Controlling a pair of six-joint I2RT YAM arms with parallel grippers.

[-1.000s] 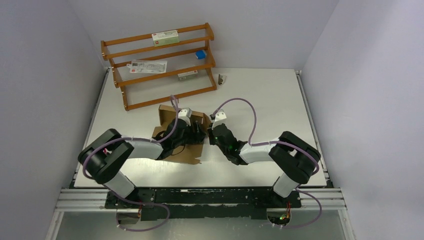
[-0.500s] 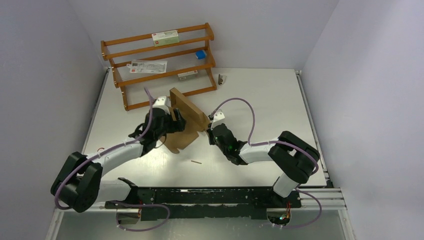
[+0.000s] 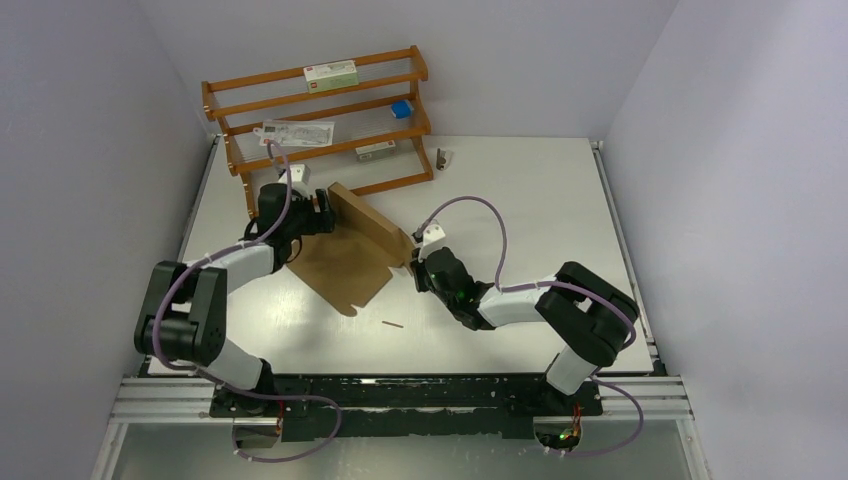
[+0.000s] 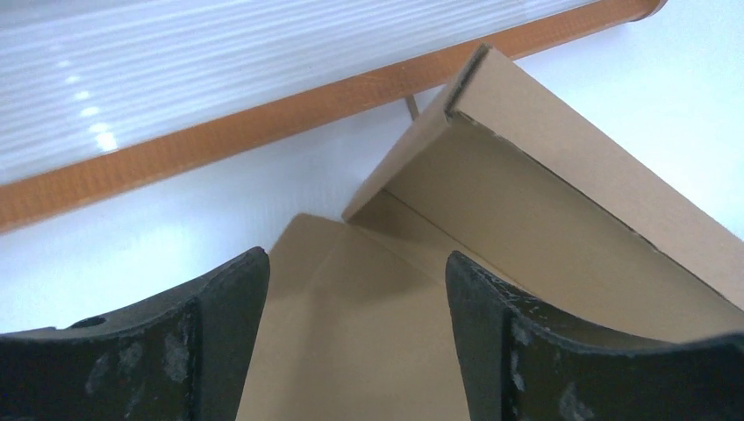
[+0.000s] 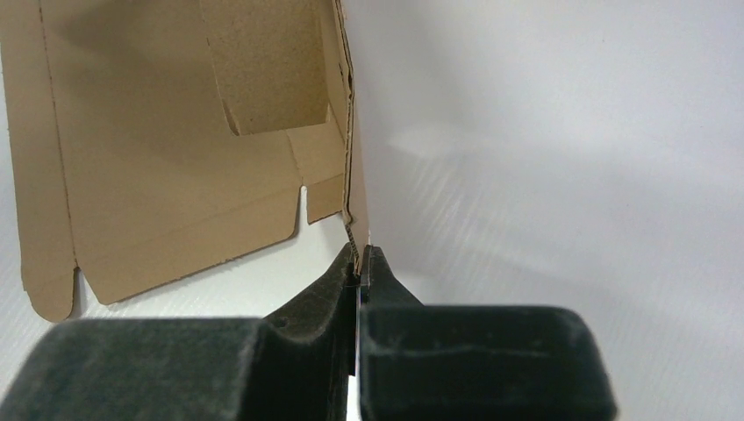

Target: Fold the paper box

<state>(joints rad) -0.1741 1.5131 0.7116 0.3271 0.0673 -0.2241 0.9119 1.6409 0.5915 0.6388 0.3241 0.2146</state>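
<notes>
1. The likeliest failure, as I judge it, is at the right jaws: they are closed tight on only the thin corner edge of the raised panel of the paper box [image 3: 350, 258]. A pull or twist there could tear the cardboard or let it slip out, and the panel would flop down again.
2. The left jaws stand wide apart and hold nothing. They hover over the sheet's far-left end (whether they touch it I cannot tell). With nothing pinning the flat part, the sheet could skid across the smooth table [image 3: 520, 190] when the panel is pushed.
3. The left arm is also close to the wooden rack [image 3: 320, 130], so a sweep outward might knock it.
4. The box is plain brown and unprinted. It lies mid-table, left of centre, between the two arms.
5. Most of it is flat, with scored creases, notched tabs and a cut-out flap [image 5: 263, 66] visible. One long panel [image 4: 561, 219] stands up along the far side, its top edge doubled over.
</notes>
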